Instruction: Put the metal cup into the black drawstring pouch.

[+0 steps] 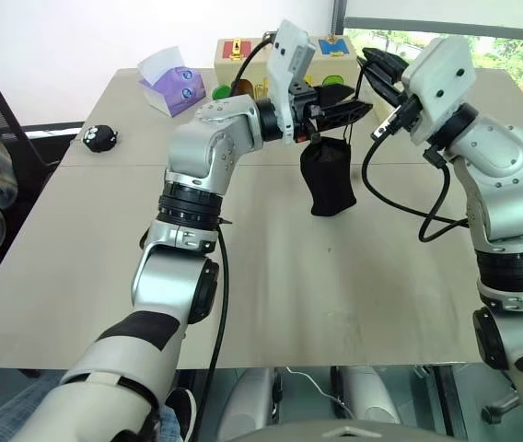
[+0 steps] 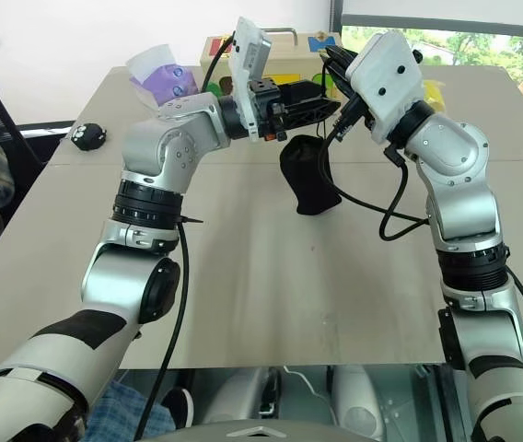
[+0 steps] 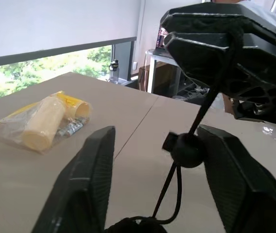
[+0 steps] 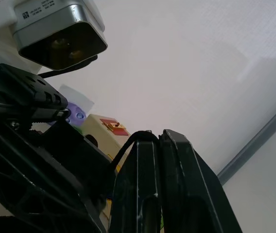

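1. The right gripper (image 4: 150,145) is raised above the table (image 1: 271,276), its two black fingers pressed together with the thin cord (image 3: 203,104) of the black drawstring pouch (image 1: 328,180) pinched between them.
2. The black drawstring pouch hangs from that cord, below the right gripper and a little toward the left arm; its rounded bottom sits at or just above the tabletop, and whether it touches cannot be told.
3. The left gripper (image 3: 155,160) points level across toward the right gripper, its fingers spread apart on either side of the cord and closed on nothing.
4. The round cord stopper (image 3: 186,149) sits in the gap between the left fingers (image 3: 87,184), nearer to one finger than to the other; whether it touches that finger cannot be told.
5. The top of the pouch lies directly under the left gripper, just beneath its fingers.
6. The metal cup cannot be made out; whether it is inside the pouch cannot be told.
7. Beyond the left fingers, well apart from them, a pale yellow roll in clear wrap (image 3: 43,121) lies on the table.
8. Far to the outer side of the left arm sits a small black toy with white spots (image 1: 101,137), and behind the left gripper stand a purple tissue box (image 1: 177,85) and a wooden box (image 1: 239,57).
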